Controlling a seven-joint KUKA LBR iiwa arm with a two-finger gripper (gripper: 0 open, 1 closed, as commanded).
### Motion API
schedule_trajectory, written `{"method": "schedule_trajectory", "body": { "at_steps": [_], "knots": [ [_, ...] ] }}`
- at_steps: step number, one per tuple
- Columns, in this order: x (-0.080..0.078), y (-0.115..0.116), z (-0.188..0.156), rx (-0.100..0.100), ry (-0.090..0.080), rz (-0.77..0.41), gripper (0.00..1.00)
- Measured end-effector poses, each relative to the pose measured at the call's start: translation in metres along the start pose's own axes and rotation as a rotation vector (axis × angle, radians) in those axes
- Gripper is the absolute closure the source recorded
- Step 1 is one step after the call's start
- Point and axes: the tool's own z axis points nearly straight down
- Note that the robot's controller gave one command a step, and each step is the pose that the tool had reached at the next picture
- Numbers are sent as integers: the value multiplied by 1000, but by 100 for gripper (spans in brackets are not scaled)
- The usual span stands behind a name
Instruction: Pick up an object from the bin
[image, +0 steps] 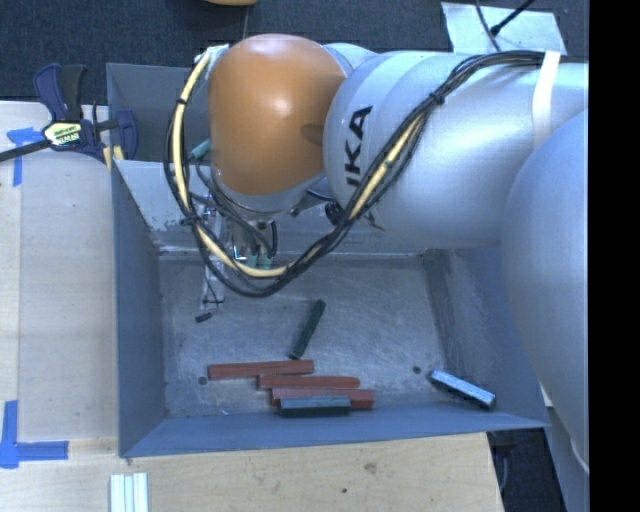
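Observation:
My gripper (246, 240) hangs under the orange cover over the far left part of the bin, half hidden by cables. A dark green stick (307, 329) lies tilted on the bin floor, below and to the right of the gripper. Nearer the front wall lie three reddish-brown sticks side by side (260, 370) (308, 382) (330, 398), with a dark grey bar (315, 406) against the last one. I see nothing held in the gripper.
A grey-blue bar (462, 389) lies in the front right corner. The thick arm covers the bin's back right part. Yellow and black cables loop down below the cover to about the back of the floor.

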Motion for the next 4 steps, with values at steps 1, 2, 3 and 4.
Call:
{"method": "schedule_trajectory", "body": {
  "at_steps": [1, 2, 3, 4],
  "knots": [
    [-2, -2, -5, -2, -9, 5, 0],
    [37, -23, 74, -2, -10, -77, 0],
    [71, -74, 79, 1, -2, -149, 0],
    [68, -89, 115, 0, -9, -264, 0]
  ]
}}
